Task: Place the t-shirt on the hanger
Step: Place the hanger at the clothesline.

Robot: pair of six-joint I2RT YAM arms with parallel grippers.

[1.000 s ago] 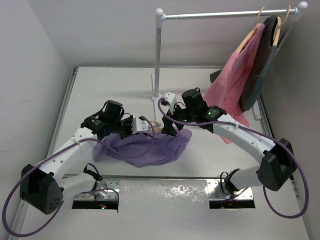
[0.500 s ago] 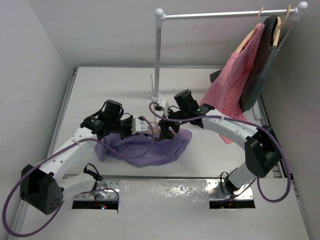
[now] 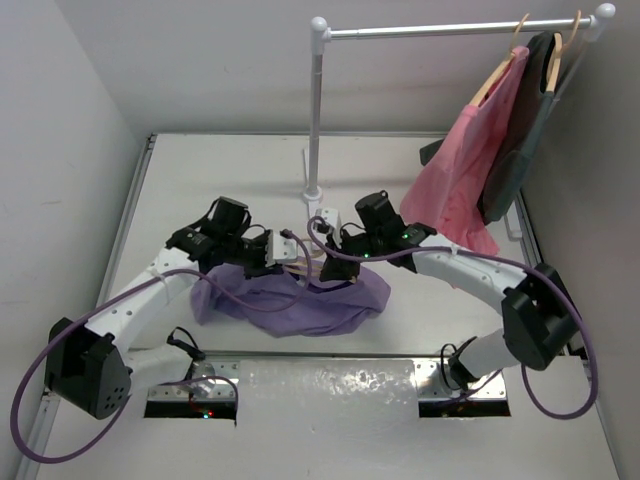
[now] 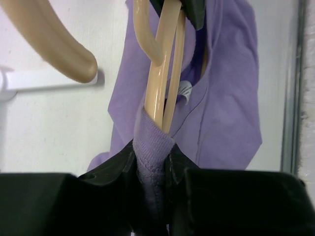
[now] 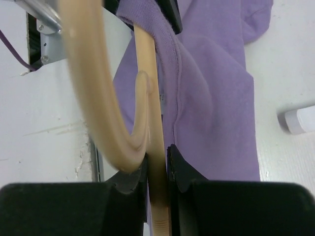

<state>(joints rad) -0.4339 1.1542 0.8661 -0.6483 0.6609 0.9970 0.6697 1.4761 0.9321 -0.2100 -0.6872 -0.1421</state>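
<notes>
T-shirt [image 3: 300, 305], lavender and crumpled, lies heaped on the white table [image 3: 200, 170] in the lower centre of the top view, between the two arms. Behind it stands the clothes rail [image 3: 450, 30], which carries a pink garment [image 3: 460, 170] and a dark grey garment [image 3: 520, 150] in the upper right. The left arm [image 3: 140, 300] and right arm [image 3: 470, 265] meet over the heap, with the hanger [image 3: 303, 263] held between them just above the cloth.

We judge the task as begun but far from done. In the left wrist view one end of the hanger [image 4: 160, 83] is tucked into a fold of the t-shirt [image 4: 226, 98], and the left jaws are closed on that fold. In the right wrist view the right jaws are pinched on a thin bar of the hanger [image 5: 152, 123], with the t-shirt [image 5: 216, 98] lying beyond it. Most of the cloth is on the table, and one shoulder sits over a hanger arm. We think the other shoulder has yet to be drawn on.

We count one table, one rail, two arms, one t-shirt, two hung garments and one hanger in work.
</notes>
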